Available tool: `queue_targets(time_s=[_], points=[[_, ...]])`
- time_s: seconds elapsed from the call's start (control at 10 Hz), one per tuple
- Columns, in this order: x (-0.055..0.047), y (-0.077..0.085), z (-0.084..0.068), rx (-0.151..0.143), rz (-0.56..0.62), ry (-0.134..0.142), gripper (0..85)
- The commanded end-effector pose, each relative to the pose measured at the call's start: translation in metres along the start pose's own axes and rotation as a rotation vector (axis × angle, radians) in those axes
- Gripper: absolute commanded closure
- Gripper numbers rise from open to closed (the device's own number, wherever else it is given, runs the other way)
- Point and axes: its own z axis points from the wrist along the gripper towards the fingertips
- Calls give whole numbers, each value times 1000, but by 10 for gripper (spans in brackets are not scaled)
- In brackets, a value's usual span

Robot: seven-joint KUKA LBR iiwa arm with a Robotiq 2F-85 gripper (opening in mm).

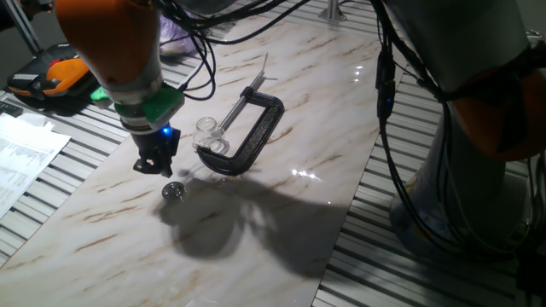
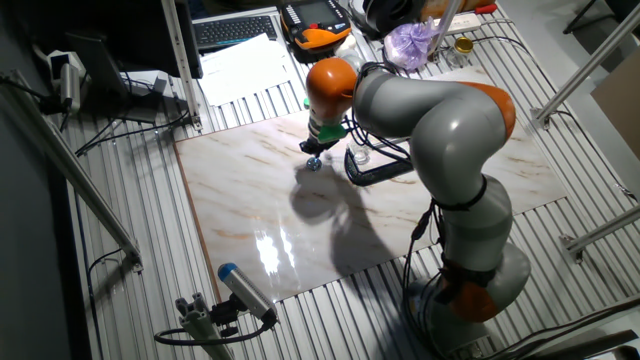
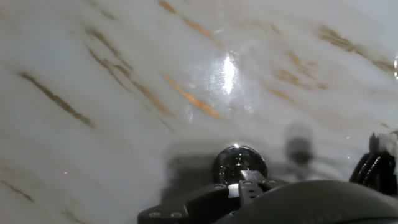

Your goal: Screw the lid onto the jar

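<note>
Gripper hanging right over the lid, not grabbed yet

The lid (image 1: 174, 190) sits flat on the marble, the gripper (image 1: 154, 165) just above it; the jaws are shut. I'd drop straight, centred, pinch the rim. Farther right, the jar (image 1: 207, 134) stands inside the black clamp (image 1: 249, 133).

Overhead light. Glare patches on the table (image 1: 281, 247); arm shadow falls beside. Hand view is soft, possibly out of focus; strong central glare.
</note>
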Motion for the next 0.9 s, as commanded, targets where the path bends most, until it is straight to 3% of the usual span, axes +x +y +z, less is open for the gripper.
queue_targets(time_s=[0.0,0.5,0.7,0.8], points=[[0,1,7,-3,1,1,850],[-2,1,26,-27,-1,-1,850],[-2,0,30,-27,-4,-9,850],[-2,0,30,-8,-18,-9,850]])
